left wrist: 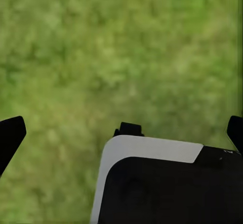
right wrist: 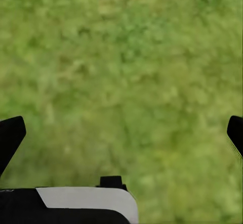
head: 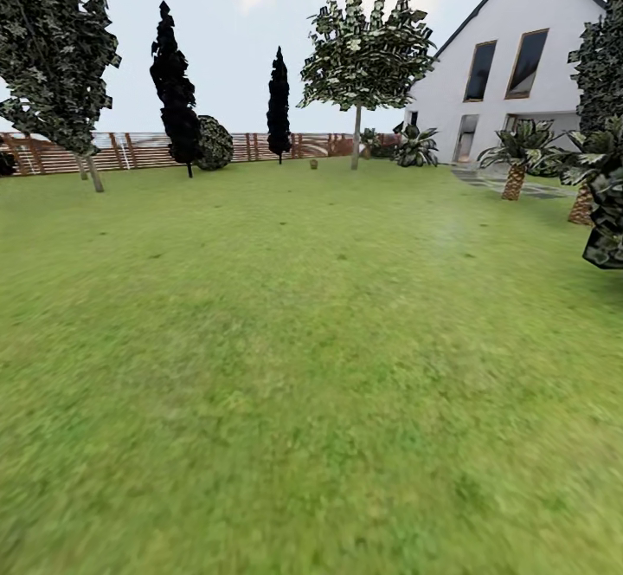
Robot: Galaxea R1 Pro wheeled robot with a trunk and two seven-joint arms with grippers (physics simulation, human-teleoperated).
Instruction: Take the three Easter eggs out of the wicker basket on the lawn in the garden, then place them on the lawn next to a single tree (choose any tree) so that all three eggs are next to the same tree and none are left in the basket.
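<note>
**Empty-handed on the grass, basket far off by the fence**

The left gripper [left wrist: 121, 133] hangs spread wide over bare lawn [left wrist: 121, 47], its two dark fingertips [left wrist: 11, 133] at opposite edges of the left wrist view with nothing between them. The right gripper [right wrist: 121, 133] is likewise fully parted above grass and holds nothing. A white-and-black part of the robot's body shows low in each wrist view.

From the head camera, open grass runs away to a brown slatted fence [head: 260, 146]. A small brown object [head: 313, 163] sits on the lawn near the fence line, just beside the pale trunk of a leafy tree [head: 356, 133]; it is probably the wicker basket, though too small to be sure. No eggs can be made out at this range.

Counted in view: two dark cypress-like trees [head: 176, 90], two pale-trunked trees, the second at far left [head: 52, 47], one round shrub [head: 214, 143], several spiky palm-like plants [head: 519, 155] to the right, and one white house [head: 519, 55].

The eggs, judged from the task alone, should be light, hard-shelled and smooth, so liable to slip or roll; each is best taken across its widest middle with a gentle squeeze. The open-weave basket looks stiff and would likely shift if nudged.
</note>
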